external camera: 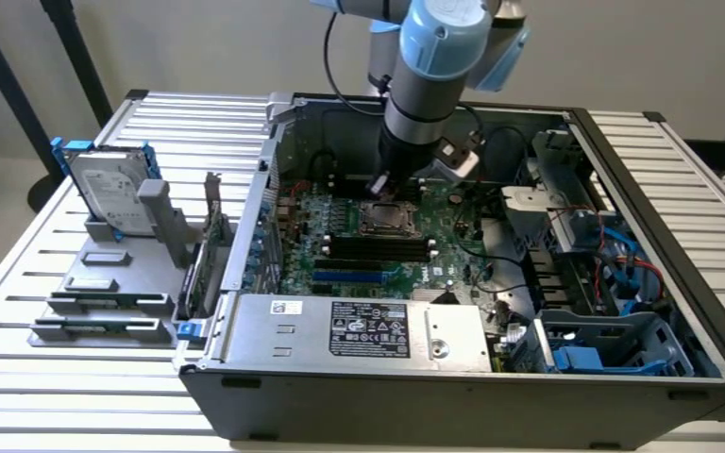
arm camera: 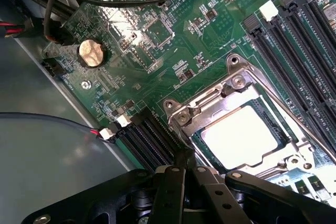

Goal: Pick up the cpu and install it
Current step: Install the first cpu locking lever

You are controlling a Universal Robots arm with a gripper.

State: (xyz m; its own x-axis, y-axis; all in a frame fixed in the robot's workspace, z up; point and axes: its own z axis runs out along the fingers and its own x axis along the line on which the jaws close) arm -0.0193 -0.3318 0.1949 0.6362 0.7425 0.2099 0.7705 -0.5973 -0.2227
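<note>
Green motherboard sits in the open PC case on the slatted table, with the grey power supply along the case's near edge, black RAM slots beside the socket, a coin battery and a black cable crossing the board's far side, and a hard drive in a blue bracket standing outside near the table's left edge in the exterior view. So the cpu is already lying in its metal socket frame mid-board, shiny top up. The gripper hangs just beside the socket's corner, fingers pressed together with nothing between them, tips just off the frame's edge rather than over the chip.
</note>
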